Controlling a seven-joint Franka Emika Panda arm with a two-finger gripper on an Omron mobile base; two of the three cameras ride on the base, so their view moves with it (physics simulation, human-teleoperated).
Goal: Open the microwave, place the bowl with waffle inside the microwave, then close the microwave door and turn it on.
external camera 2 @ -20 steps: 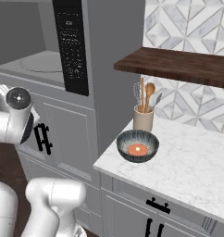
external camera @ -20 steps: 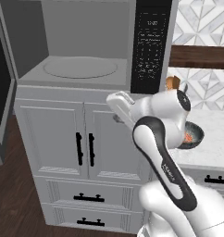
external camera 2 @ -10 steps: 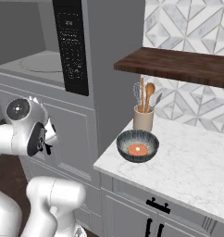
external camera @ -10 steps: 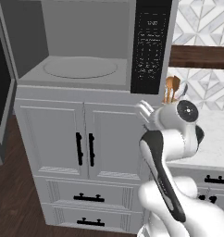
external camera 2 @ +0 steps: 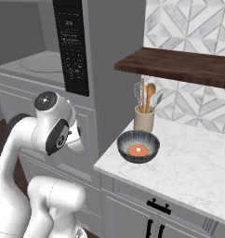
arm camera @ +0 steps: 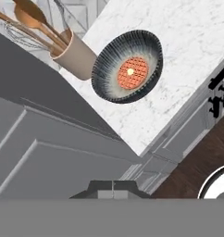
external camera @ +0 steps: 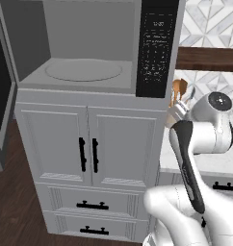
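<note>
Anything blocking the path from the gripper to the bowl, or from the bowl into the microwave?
Nothing visible. The dark ribbed bowl sits alone on the white marble counter, tan utensil cup behind it. The grey microwave cavity stands open.

We see a white marble counter [external camera 2: 193,160] carrying the bowl [external camera 2: 138,146] with the waffle [external camera 2: 137,150], and just behind it the tan utensil cup [external camera 2: 144,119]

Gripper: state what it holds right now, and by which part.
Nothing. The gripper is shut with nothing between its fingertips. The bowl with the waffle sits untouched on the counter, apart from the gripper.
</note>
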